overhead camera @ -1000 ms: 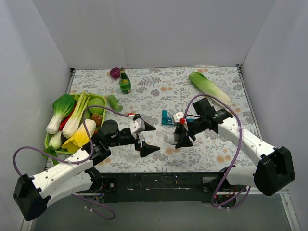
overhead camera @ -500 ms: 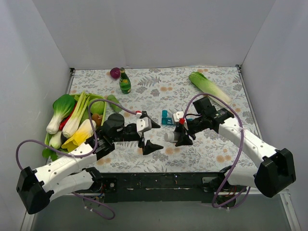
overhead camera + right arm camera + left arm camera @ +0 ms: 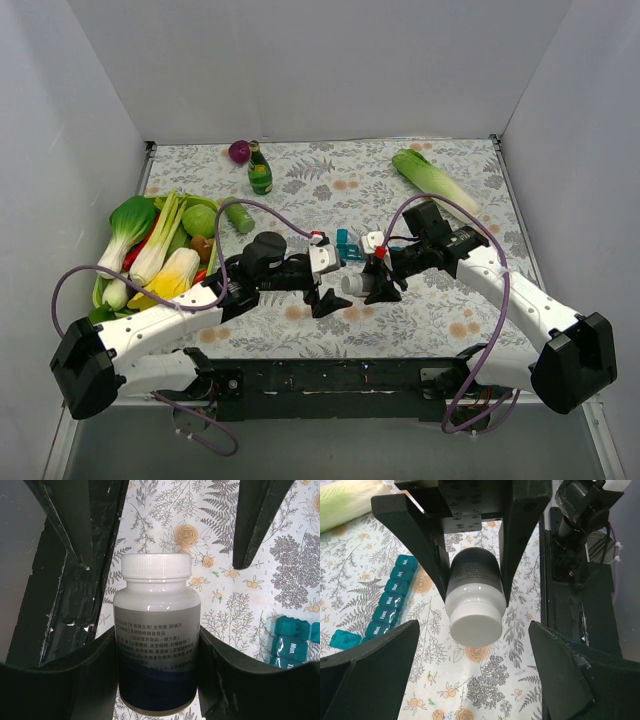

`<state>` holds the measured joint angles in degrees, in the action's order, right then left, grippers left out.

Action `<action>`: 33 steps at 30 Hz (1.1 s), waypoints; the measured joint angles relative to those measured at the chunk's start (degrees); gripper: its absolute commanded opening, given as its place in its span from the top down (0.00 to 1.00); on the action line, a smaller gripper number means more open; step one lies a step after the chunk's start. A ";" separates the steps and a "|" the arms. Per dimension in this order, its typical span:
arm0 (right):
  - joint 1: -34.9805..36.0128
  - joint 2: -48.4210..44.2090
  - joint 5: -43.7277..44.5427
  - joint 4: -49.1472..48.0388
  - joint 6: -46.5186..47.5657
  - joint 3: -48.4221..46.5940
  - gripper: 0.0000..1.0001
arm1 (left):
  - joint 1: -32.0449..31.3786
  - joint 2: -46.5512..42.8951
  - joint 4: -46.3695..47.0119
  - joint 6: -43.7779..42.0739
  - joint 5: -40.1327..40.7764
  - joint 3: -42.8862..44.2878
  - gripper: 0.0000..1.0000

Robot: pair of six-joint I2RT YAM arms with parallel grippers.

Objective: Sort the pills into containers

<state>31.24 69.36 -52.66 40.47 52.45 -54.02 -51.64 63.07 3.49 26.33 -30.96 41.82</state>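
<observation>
My right gripper is shut on a white pill bottle, held sideways well above the table. Its fingers clamp the labelled body, and the white cap points toward my left arm. The left gripper is open. Its fingers stand wide on either side of the cap without touching it. The containers, a teal pill box with day-marked lids, lie on the cloth just behind the bottle. No pills show.
A green tray piled with vegetables sits at the left. A green bottle and a purple onion stand at the back. A leafy cabbage lies back right, and a small green vegetable lies near the tray.
My left arm has reached rightward until its open fingers flank the bottle's cap. The right gripper and the bottle have stayed put.
</observation>
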 measured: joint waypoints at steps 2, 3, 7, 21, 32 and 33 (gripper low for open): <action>0.00 0.00 -0.02 0.00 -0.02 0.00 0.98 | -0.33 0.85 0.48 -0.13 1.03 0.44 0.16; 0.00 0.00 -0.02 -0.02 -0.02 0.00 0.98 | -0.52 1.22 0.81 -0.13 1.51 0.55 0.18; 0.00 0.00 -0.02 -0.04 -0.07 0.00 0.98 | -0.85 2.16 1.40 0.39 2.40 0.57 0.42; -0.35 -1.22 2.36 0.13 -1.51 0.20 0.98 | -0.66 7.06 -4.46 12.70 2.03 6.27 1.00; 0.22 -3.65 5.97 -2.49 -4.37 1.42 0.99 | 0.00 7.65 -7.02 50.53 8.37 7.58 1.00; 0.28 -3.76 6.51 -2.97 -4.76 1.42 0.99 | 0.09 7.65 -7.37 55.41 9.51 7.61 1.00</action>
<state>31.53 65.60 -46.15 37.50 47.68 -52.60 -51.55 70.72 -3.88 81.73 -21.45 49.43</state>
